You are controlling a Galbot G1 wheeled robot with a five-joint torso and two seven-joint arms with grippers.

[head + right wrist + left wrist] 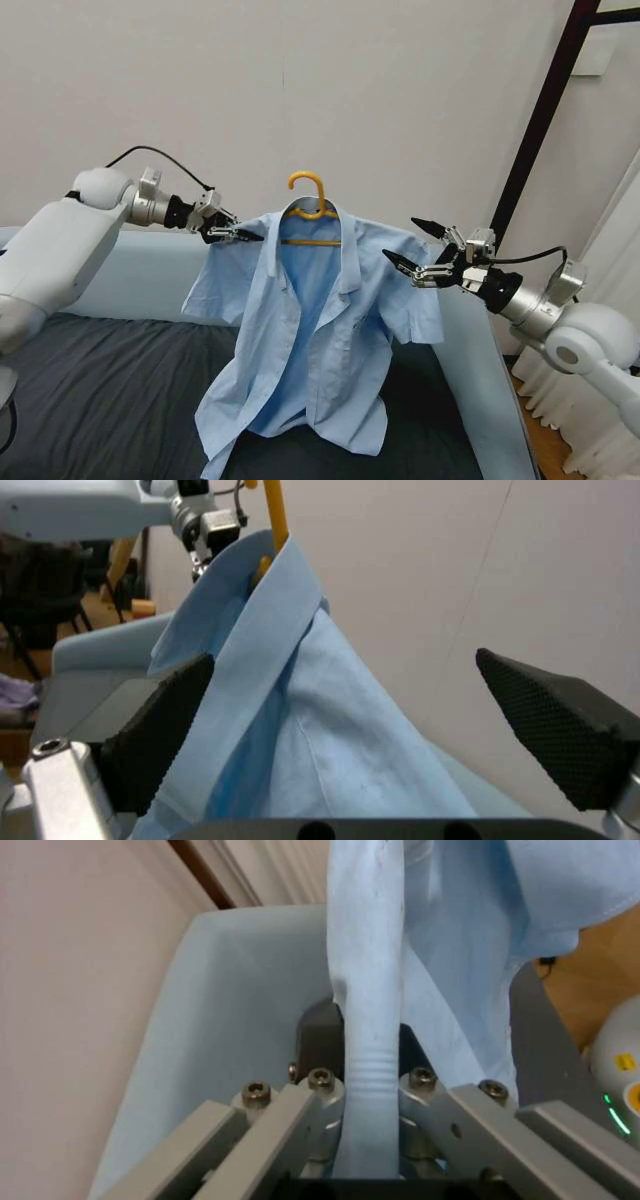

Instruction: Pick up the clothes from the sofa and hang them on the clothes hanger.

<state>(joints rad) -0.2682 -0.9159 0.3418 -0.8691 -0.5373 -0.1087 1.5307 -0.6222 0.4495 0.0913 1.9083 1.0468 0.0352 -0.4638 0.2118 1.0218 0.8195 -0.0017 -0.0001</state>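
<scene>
While the blue shirt (310, 330) sits draped on the yellow hanger (307, 195), the left gripper (245, 237) pinches its shoulder fabric beside the hanger, likely keeping it aloft, and the right gripper (400, 238) waits wide-spread at the hanger's opposite side.

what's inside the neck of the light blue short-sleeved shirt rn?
Yellow plastic hanger: hook sticks out above the collar, lower bar shows through the open front. The shirt covers its sloping arms. Left gripper pinches one shoulder; right gripper open by the other sleeve.
</scene>
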